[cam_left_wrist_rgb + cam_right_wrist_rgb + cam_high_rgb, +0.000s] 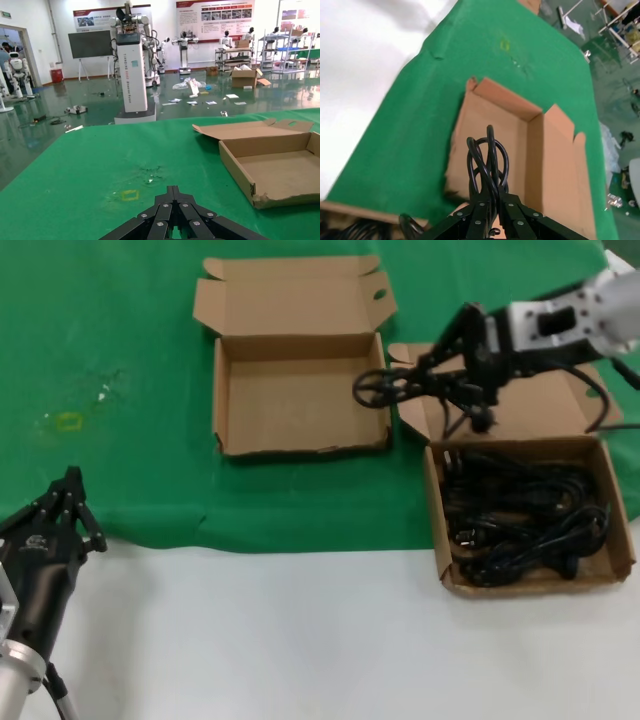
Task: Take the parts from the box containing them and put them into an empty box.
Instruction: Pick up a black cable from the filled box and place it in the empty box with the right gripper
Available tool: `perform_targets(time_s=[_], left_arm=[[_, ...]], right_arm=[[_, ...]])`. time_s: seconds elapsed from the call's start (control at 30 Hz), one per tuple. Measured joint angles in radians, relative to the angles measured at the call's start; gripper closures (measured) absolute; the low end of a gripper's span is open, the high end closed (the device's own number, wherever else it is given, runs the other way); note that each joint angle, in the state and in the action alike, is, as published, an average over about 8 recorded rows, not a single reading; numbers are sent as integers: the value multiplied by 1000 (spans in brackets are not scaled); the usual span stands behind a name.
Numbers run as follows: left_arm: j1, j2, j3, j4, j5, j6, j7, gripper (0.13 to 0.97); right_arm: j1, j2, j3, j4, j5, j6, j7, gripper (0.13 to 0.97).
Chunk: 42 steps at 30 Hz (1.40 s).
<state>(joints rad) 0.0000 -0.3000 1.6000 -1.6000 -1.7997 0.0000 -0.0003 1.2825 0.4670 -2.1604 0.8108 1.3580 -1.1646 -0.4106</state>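
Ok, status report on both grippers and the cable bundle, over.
Right gripper shut on black coiled cable bundle, airborne between boxes. Wide empty brown cardboard box ahead, path unobstructed. Left gripper parked at table's near left.

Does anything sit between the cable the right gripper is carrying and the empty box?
Nothing visible does. The right gripper holds the cable bundle just beside the empty box, whose tray is open and bare, lid folded back.
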Motion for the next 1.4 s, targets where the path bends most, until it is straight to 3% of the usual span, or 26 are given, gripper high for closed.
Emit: perform_targets(time_s=[0.3, 0.9, 1.4], left_arm=[[0, 0, 0, 0, 0, 0, 0, 953], [0, 0, 0, 0, 0, 0, 0, 953], [0, 0, 0, 0, 0, 0, 0, 953]], right_arm=[[85, -123, -20, -142, -13, 43, -56, 922], [285, -369, 19, -649, 15, 182, -328, 922], [317, -445, 55, -769, 29, 270, -412, 922]])
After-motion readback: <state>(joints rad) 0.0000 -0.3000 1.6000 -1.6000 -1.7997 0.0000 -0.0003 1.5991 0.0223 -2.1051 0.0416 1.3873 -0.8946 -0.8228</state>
